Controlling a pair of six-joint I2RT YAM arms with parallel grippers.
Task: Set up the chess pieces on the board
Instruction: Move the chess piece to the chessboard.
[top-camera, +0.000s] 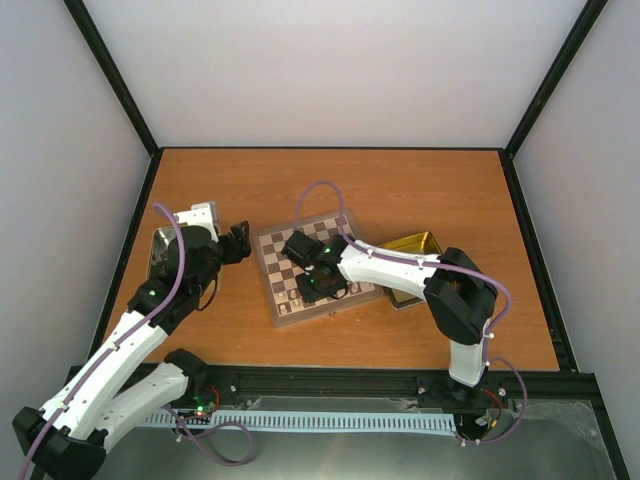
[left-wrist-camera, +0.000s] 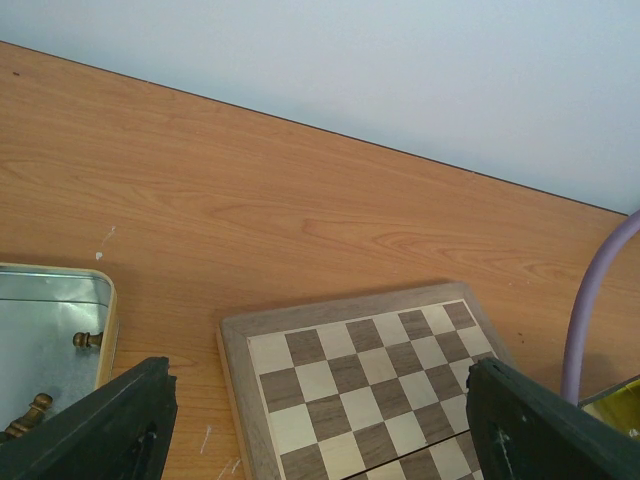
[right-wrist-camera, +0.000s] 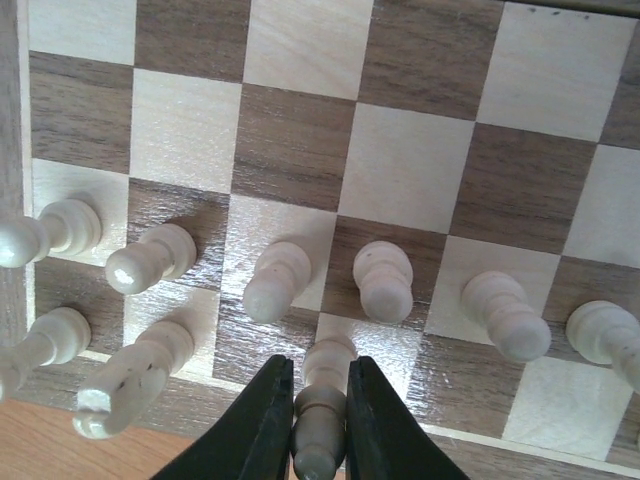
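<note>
The chessboard (top-camera: 285, 250) lies mid-table. My right gripper (top-camera: 322, 285) is low over its near edge. In the right wrist view the gripper (right-wrist-camera: 318, 385) is shut on a cream-white chess piece (right-wrist-camera: 325, 360), whose base rests on a cream square of the board (right-wrist-camera: 400, 160) in the nearest row. Several other cream pieces, such as a pawn (right-wrist-camera: 385, 280), stand in the two near rows. My left gripper (top-camera: 238, 243) is open and empty, just left of the board's far-left corner (left-wrist-camera: 300, 345). Its fingers (left-wrist-camera: 110, 425) show at the frame's bottom corners.
A silver metal tray (left-wrist-camera: 50, 320) at the left holds dark brown pieces (left-wrist-camera: 87, 340); it also shows in the top view (top-camera: 158, 250). A gold tin (top-camera: 410, 245) sits right of the board. A purple cable (left-wrist-camera: 590, 300) hangs at the right. Walls enclose the table.
</note>
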